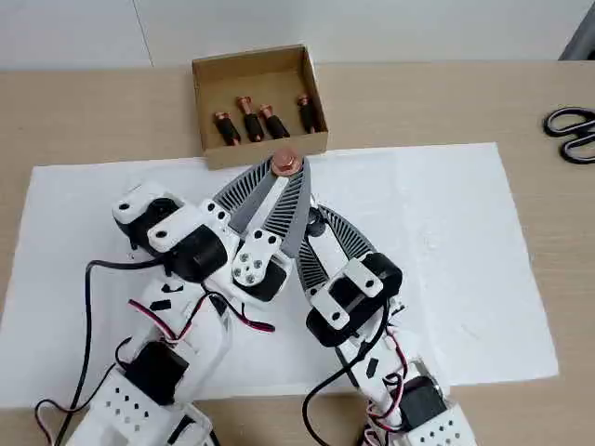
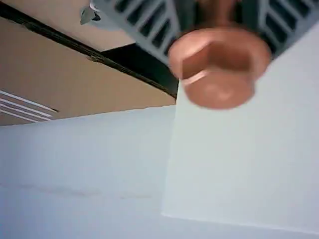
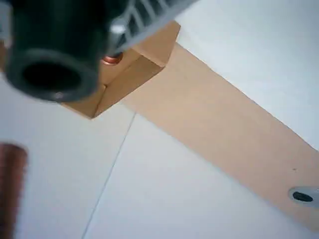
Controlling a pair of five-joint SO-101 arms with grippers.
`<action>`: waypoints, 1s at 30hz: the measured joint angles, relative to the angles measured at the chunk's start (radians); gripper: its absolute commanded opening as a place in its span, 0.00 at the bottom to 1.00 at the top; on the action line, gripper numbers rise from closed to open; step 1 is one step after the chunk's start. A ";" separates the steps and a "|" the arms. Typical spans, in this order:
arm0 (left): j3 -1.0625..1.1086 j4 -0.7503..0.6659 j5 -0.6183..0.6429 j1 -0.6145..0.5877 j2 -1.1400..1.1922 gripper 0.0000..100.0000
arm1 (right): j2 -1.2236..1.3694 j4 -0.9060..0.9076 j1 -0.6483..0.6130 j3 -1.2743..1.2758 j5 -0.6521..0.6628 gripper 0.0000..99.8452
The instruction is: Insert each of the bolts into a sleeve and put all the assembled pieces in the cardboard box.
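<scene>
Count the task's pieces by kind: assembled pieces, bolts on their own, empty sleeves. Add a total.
Assembled pieces in the cardboard box: 4
Bolt on its own, in the left gripper: 1
Empty sleeve, in the right gripper: 1
Total: 6

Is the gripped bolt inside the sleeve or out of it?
Out. The right wrist view shows the sleeve with an empty bore and the bolt, thread bare, apart from its mouth.

table (image 1: 93, 111): wood | white sheet (image 1: 446, 242): across middle | cardboard box (image 1: 242, 151): sheet's far edge | scissors (image 1: 572, 135): bare wood
</scene>
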 measured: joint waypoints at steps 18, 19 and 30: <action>-0.002 0.147 0.129 -0.008 -0.011 0.01 | 0.000 0.000 0.000 0.000 0.000 0.00; -0.002 0.147 0.129 -0.008 -0.011 0.01 | 0.000 0.000 0.000 0.000 0.000 0.00; -0.006 0.238 0.129 -0.008 -0.021 0.01 | 0.003 0.002 0.002 0.000 0.000 0.00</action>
